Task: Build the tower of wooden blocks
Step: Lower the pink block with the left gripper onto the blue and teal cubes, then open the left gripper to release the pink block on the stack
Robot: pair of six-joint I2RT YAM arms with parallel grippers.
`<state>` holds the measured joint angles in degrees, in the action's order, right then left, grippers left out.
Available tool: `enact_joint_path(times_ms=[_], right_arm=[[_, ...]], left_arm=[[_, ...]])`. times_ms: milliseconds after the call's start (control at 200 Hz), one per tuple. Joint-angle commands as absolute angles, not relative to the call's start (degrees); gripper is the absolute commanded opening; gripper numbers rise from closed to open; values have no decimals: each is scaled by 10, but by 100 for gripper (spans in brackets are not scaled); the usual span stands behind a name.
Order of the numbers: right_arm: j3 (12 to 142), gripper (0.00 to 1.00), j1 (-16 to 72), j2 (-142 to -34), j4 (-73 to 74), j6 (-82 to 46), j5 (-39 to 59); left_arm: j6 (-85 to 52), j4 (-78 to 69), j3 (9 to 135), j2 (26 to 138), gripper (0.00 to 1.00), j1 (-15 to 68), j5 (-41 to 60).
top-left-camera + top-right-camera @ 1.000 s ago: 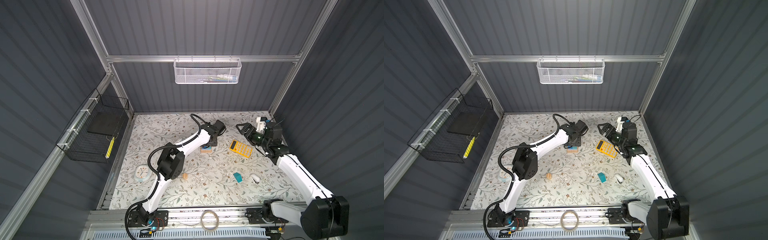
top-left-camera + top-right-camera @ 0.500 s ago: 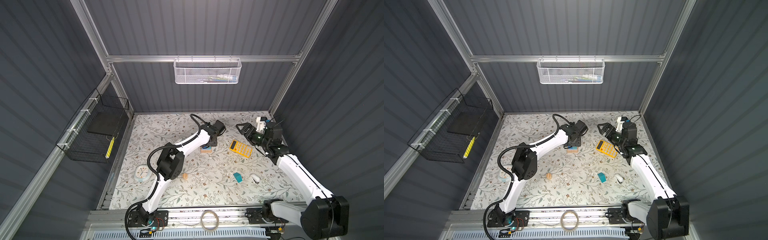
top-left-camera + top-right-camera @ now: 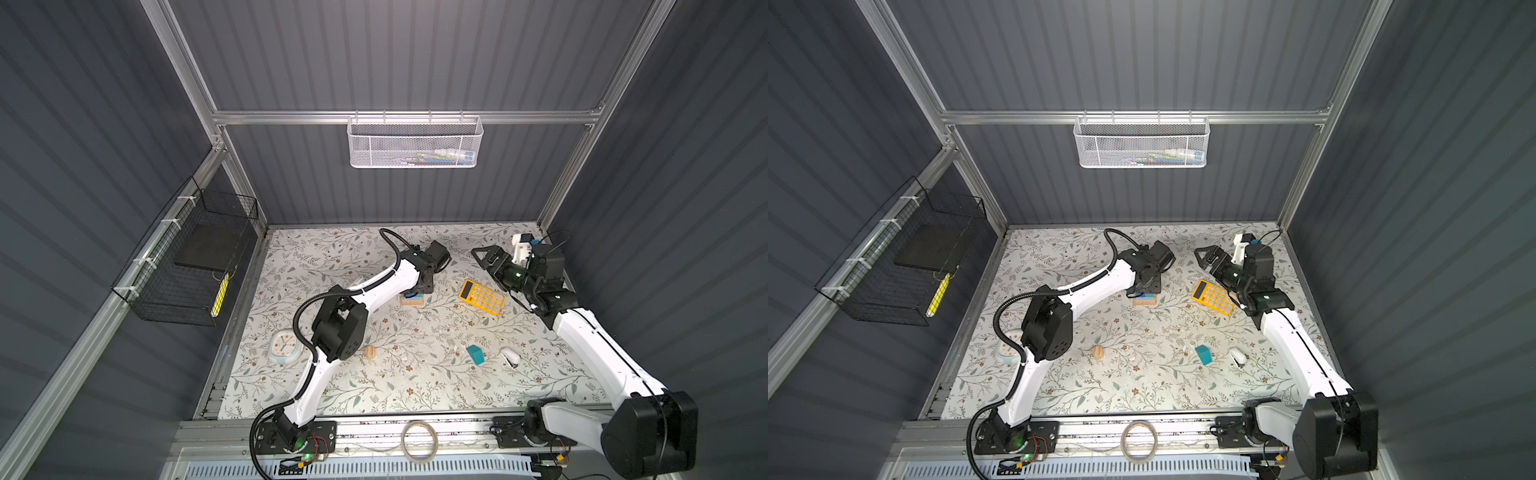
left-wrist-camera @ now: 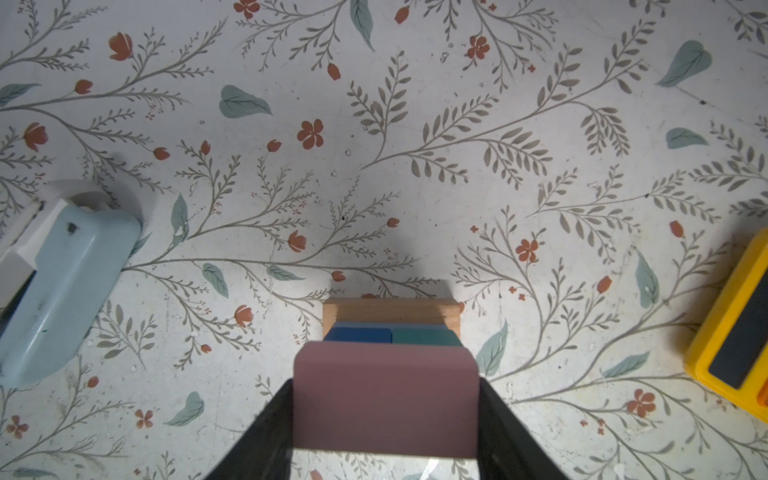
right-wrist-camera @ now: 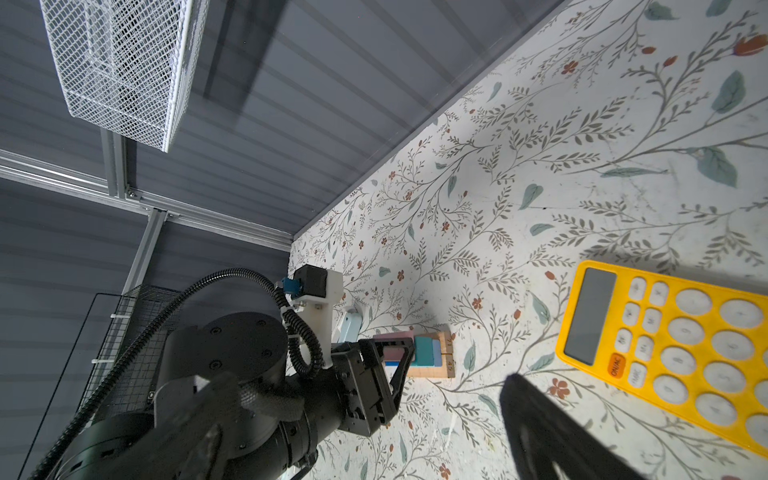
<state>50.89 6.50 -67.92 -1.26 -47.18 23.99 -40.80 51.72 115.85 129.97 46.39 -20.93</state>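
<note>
The wood block tower [image 3: 411, 300] [image 3: 1145, 300] stands at the middle back of the table. In the left wrist view it is a tan bar [image 4: 390, 311] with a dark blue block [image 4: 357, 334] and a teal block [image 4: 426, 336] side by side on top. My left gripper [image 4: 384, 419] is shut on a pink block [image 4: 384, 374], held level right over those two. Whether the pink block rests on them I cannot tell. My right gripper [image 3: 482, 255] [image 3: 1204, 255] hangs open and empty at the back right. A loose teal block [image 3: 475, 354] and a small tan piece [image 3: 370, 352] lie nearer the front.
A yellow calculator [image 3: 482, 297] lies right of the tower. A small white stapler [image 3: 510, 357] sits beside the loose teal block. A round clock [image 3: 284, 346] lies at the left. A pale blue and white object [image 4: 62, 291] sits close to the tower, behind my left arm.
</note>
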Motion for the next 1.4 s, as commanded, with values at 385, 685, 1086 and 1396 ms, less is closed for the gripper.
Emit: enact_joint_path(times_ms=[385, 685, 1086, 1396], right_arm=[[504, 99, 62, -686, 0, -474, 245], [504, 99, 62, -686, 0, -474, 247], [504, 99, 62, -686, 0, -474, 248], [504, 99, 62, -689, 3, -476, 253]], left_arm=[[-410, 521, 1160, 1273, 66, 462, -203], [-410, 522, 1160, 1271, 71, 463, -203], [-403, 518, 1141, 1225, 82, 463, -210], [-359, 498, 1108, 1177, 64, 450, -196]])
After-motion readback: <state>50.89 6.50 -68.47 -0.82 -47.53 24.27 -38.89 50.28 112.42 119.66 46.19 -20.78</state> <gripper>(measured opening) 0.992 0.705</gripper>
